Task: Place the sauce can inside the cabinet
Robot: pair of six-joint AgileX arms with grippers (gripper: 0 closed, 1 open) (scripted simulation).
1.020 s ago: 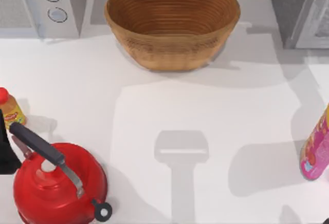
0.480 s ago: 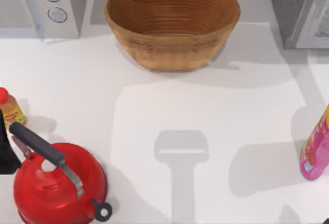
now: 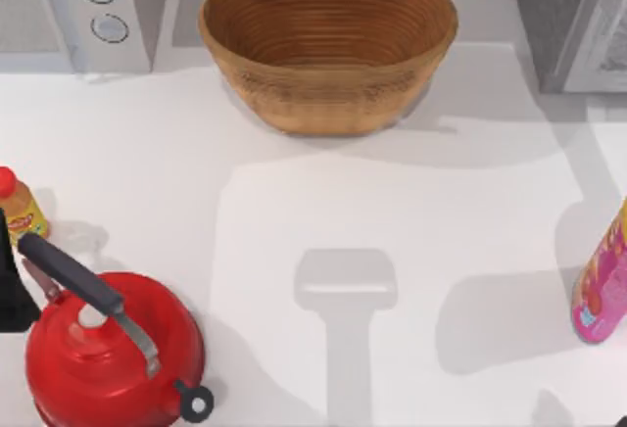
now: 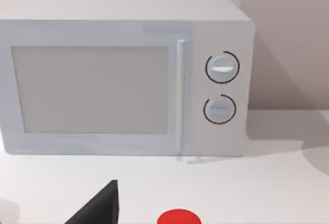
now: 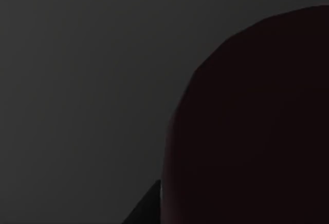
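The cabinet (image 3: 568,16) is the grey speckled unit at the table's far right corner, cut off by the top view's edge, with a paler framed panel on its right part. The sauce can is close up in the right wrist view. My left arm (image 3: 8,280) is parked at the table's left edge, between the small yellow bottle and the kettle. A dark part of my left gripper (image 4: 97,208) juts into the left wrist view, which faces the microwave. The right wrist view is dark.
A brown woven basket (image 3: 328,45) stands at the back centre. A pale microwave (image 3: 78,11) with two round knobs is at the back left. A red kettle (image 3: 113,354), a red-capped yellow bottle (image 3: 20,207) and a tall pink bottle (image 3: 602,290) stand near the edges.
The soft shadow on the table's right side, below the cabinet, has shifted a little. None of the objects has moved, nor has the left arm.
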